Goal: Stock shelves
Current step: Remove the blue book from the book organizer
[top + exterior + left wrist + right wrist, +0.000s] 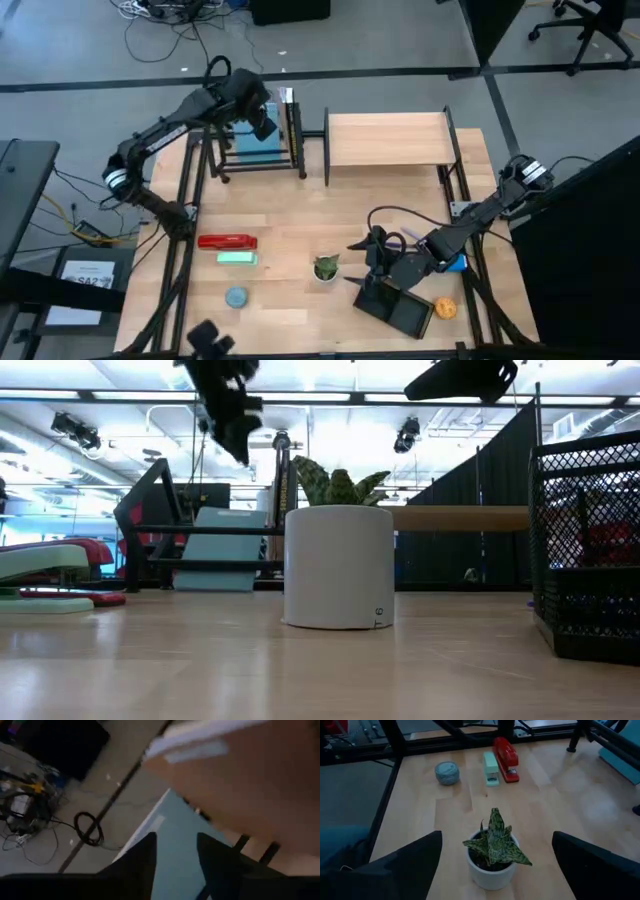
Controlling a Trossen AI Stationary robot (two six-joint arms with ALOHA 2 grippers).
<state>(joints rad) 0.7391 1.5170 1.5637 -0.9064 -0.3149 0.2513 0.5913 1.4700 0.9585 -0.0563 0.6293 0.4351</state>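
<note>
Red stapler (506, 758), mint stapler (491, 768) (pale), green-mottled plant (494, 840), white pot (338, 565).

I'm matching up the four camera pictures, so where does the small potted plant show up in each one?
High view: the potted plant stands low in the middle of the table, just ahead of the right gripper.
Low view: the plant fills the centre, close up.
Left wrist view: not in it.
Right wrist view: the plant sits bottom centre between the open fingers.
Shared landmark: the red stapler.
</note>
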